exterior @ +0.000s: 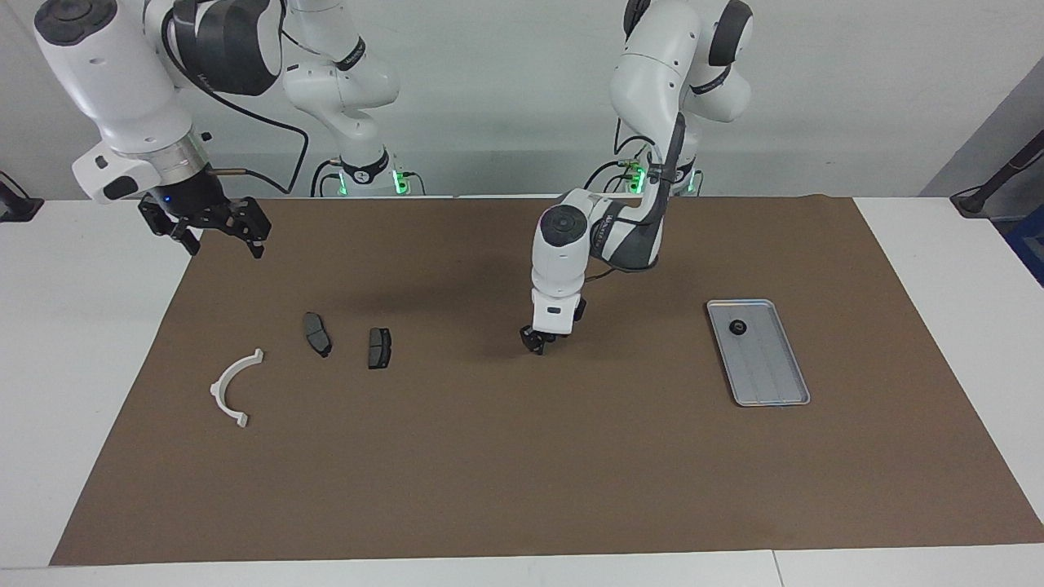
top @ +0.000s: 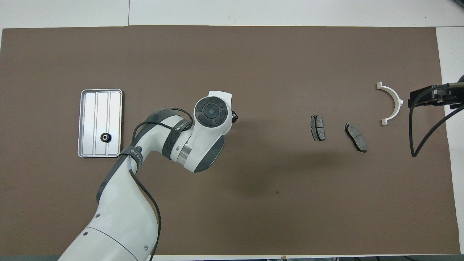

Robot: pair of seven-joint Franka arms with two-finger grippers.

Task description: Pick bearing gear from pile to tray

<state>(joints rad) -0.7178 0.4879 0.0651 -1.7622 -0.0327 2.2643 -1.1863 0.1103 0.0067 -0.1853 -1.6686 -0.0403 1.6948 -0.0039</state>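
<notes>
The silver-grey tray (exterior: 771, 375) lies toward the left arm's end of the mat, and it also shows in the overhead view (top: 90, 119). A small black bearing gear (exterior: 737, 328) sits in it, at the end nearer the robots (top: 105, 137). The pile toward the right arm's end is a white half-ring bracket (exterior: 232, 387) and two dark grey plates (exterior: 317, 333) (exterior: 379, 347). My left gripper (exterior: 536, 342) points down, close over the bare mat between pile and tray; its wrist hides it from above. My right gripper (exterior: 224, 240) hangs open and empty, raised over the mat's edge near the bracket.
A brown mat (exterior: 522, 473) covers most of the white table (exterior: 73, 342). In the overhead view the bracket (top: 391, 103) and plates (top: 318, 127) (top: 356, 136) lie well apart from each other. A black cable (top: 413, 137) hangs from the right arm.
</notes>
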